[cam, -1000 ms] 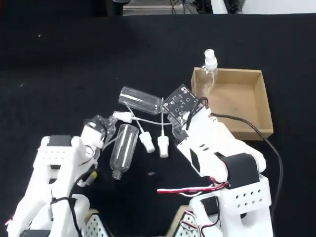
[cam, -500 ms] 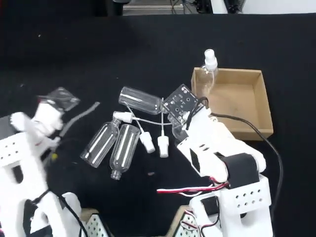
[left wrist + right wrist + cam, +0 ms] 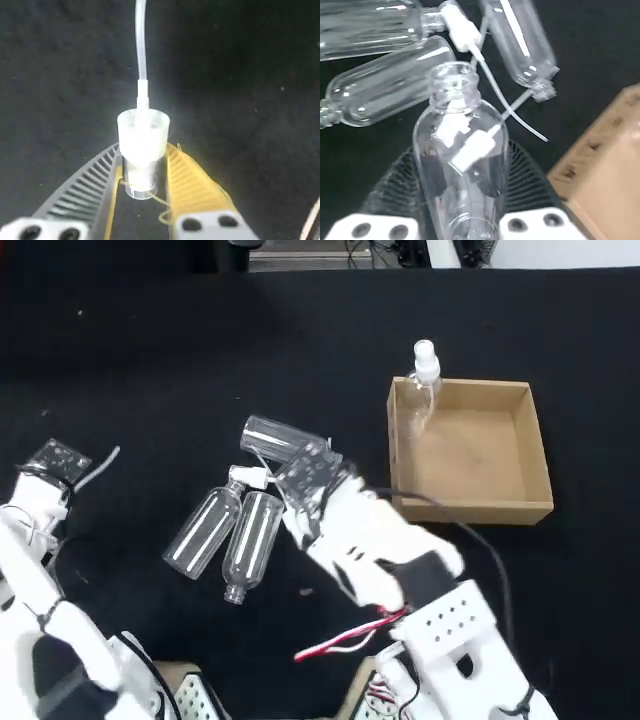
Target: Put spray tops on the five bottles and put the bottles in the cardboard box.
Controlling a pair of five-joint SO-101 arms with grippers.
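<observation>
Left gripper (image 3: pixel 143 161) clamping spray top (image 3: pixel 143 132), right gripper (image 3: pixel 462 152) holding bottle (image 3: pixel 462 120) near cardboard box (image 3: pixel 605 165) edge

A topped bottle (image 3: pixel 424 380) stands in the far left corner of the cardboard box (image 3: pixel 470 508). Left of the box come a gripped bottle (image 3: pixel 462 165), then a rear bottle (image 3: pixel 268 437) and, nearer the front, a middle bottle (image 3: pixel 251 538) touching a left bottle (image 3: pixel 205 530). Farthest left is a spray top (image 3: pixel 142 145).

Count: 5 clear bottles: boxed bottle (image 3: pixel 421 405), far bottle (image 3: pixel 270 438), left bottle (image 3: pixel 200 531), middle bottle (image 3: pixel 251 538), held bottle (image 3: pixel 462 165). 5 spray tops visible: boxed top (image 3: pixel 426 357), loose top (image 3: pixel 250 477), gripped top (image 3: pixel 143 145), 2 tops seen through the held bottle. 1 cardboard box (image 3: pixel 470 508).
</observation>
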